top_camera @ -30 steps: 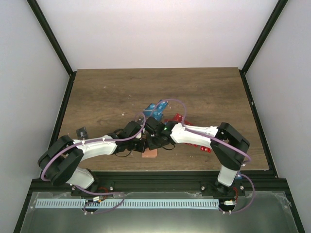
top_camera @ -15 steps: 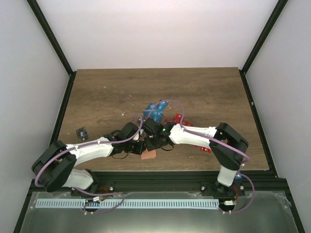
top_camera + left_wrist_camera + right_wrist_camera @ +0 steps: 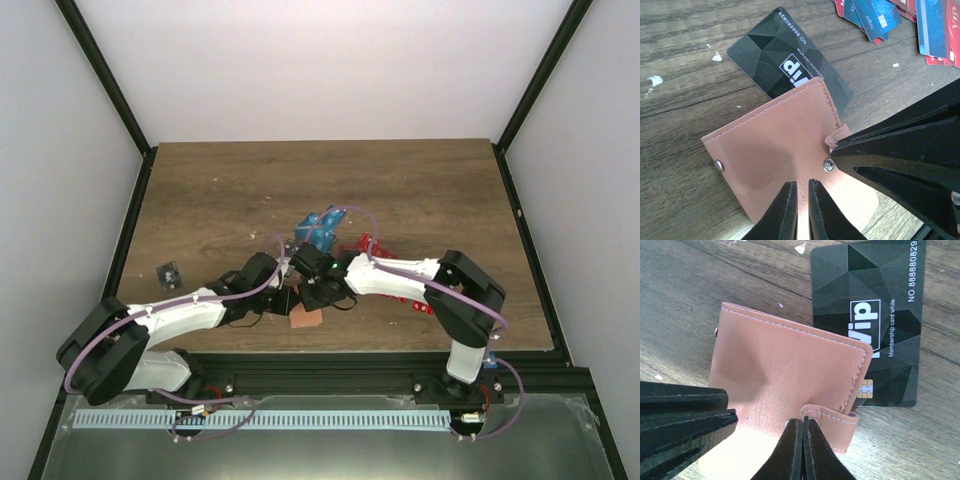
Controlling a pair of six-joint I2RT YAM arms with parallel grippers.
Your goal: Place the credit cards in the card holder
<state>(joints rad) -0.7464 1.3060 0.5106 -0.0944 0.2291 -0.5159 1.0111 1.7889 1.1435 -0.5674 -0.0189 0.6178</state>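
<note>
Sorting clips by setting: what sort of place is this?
Probably a robotics lab test cell: white walls and black frame posts enclose a wooden table, left arm and right arm bolted at its edge.

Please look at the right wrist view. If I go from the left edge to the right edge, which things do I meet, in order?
left gripper → card holder → black card

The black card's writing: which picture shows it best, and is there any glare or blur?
Right wrist view: the black card is sharp, its VIP print readable, no glare. Left wrist view: also crisp, lettering tilted, partly hidden by the card holder. Top external view: evenly lit, but everything too small to read.
</note>
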